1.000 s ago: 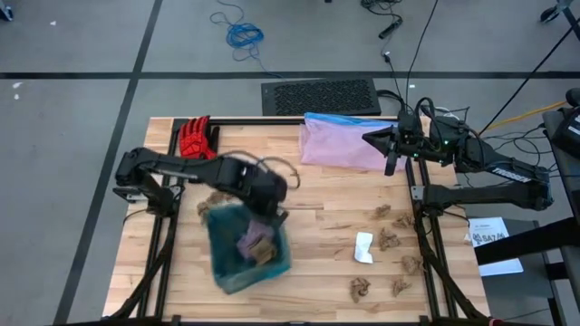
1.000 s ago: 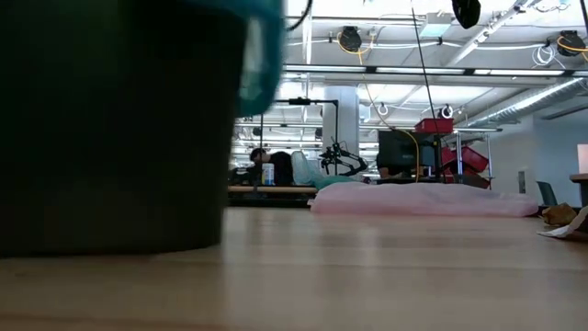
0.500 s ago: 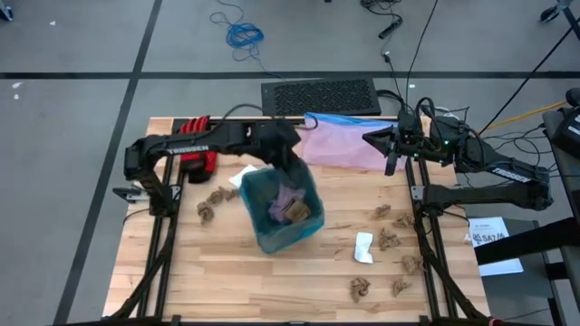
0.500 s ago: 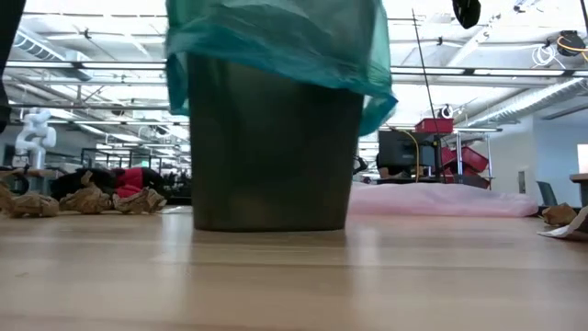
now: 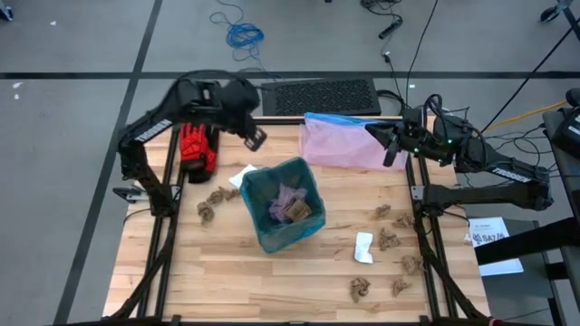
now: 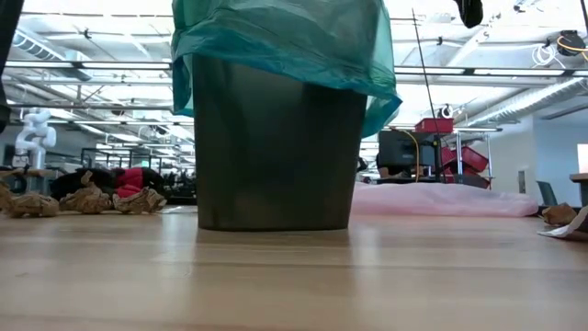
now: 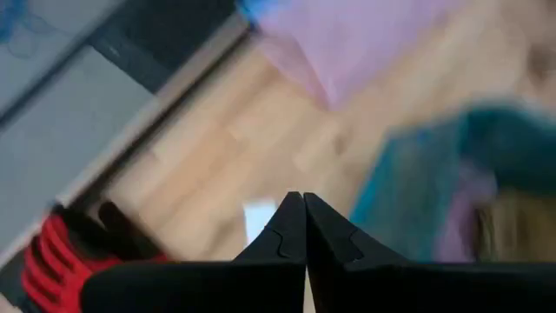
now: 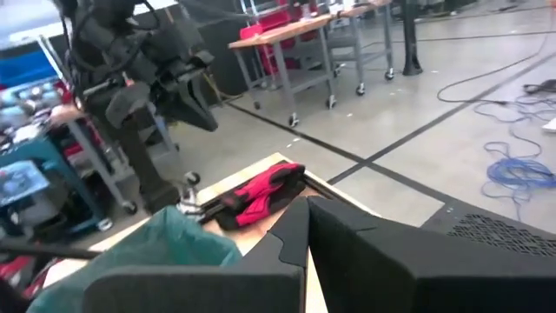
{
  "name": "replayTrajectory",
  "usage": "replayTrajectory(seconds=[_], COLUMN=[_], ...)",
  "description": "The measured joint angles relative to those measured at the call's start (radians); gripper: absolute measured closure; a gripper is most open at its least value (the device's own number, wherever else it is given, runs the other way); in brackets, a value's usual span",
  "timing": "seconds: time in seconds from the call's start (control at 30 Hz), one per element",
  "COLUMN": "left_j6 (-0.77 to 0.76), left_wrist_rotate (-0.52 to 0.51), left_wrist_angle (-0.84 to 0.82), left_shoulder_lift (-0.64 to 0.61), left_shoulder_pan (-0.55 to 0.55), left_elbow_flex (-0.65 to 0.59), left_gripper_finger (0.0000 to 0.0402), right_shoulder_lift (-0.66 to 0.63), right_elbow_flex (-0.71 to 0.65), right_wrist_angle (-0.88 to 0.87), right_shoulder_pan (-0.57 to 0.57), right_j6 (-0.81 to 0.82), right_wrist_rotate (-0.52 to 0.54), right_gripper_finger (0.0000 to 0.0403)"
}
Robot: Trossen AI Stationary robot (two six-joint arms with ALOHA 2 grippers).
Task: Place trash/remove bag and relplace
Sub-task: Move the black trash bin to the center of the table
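Since the preceding frames the left arm has lifted away from the bin and swung toward the table's far left corner; the left gripper (image 5: pixel 255 138) now hangs above the far edge, its two fingers (image 7: pixel 291 228) pressed together and holding nothing. The bin (image 6: pixel 276 147) has travelled from the near left area to the table's middle and now stands upright, unsupported.

The bag (image 5: pixel 265 197) is fitted in the bin, its teal rim folded over the bin's lip and draped down the outside wall. It lies below and toward the near side of the left jaws, well apart from them. Crumpled paper and a pale purple scrap lie inside it.

The red glove (image 5: pixel 195 145) lies beside the left jaws, toward the table's left edge. The pink bag (image 5: pixel 343 143) lies between the two grippers.

The right gripper (image 5: pixel 388 145) waits above the pink bag's right end, jaws closed and empty.
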Motion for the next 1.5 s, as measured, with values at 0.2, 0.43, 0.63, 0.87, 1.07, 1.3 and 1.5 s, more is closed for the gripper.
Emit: replayTrajectory(seconds=[0.2,0.43,0.63,0.87,1.07,1.3,1.5], left_j6=[0.031,0.065,0.088,0.227,0.343,0.366,0.367], left_wrist_rotate=[0.009,0.115,0.315,0.477,0.423,0.552,0.467], left_wrist_angle=[-0.021,0.104,0.366,0.518,0.606,0.693,0.686], left_shoulder_lift=[-0.079,-0.186,-0.284,-0.250,-0.161,-0.090,-0.085], left_shoulder_pan=[0.083,0.183,0.274,0.336,0.339,0.329,0.232], left_elbow_flex=[-0.138,-0.530,-0.911,-1.164,-1.205,-1.195,-1.196], left_gripper_finger=[0.0402,0.0402,0.0402,0.0402,0.0401,0.0351,0.0274], right_shoulder_lift=[0.013,0.037,0.066,0.115,0.157,0.187,0.192], right_elbow_flex=[0.000,0.000,0.000,0.000,0.000,0.000,0.000], right_wrist_angle=[0.010,0.011,0.012,0.018,0.040,0.113,0.130], right_shoulder_pan=[-0.006,-0.011,-0.011,-0.011,-0.011,-0.011,-0.011], right_j6=[0.060,0.141,0.190,0.287,0.356,0.369,0.368], right_wrist_rotate=[0.032,0.040,0.040,0.039,0.037,0.034,0.035], right_gripper_finger=[0.0403,0.0403,0.0403,0.0403,0.0403,0.0403,0.0403])
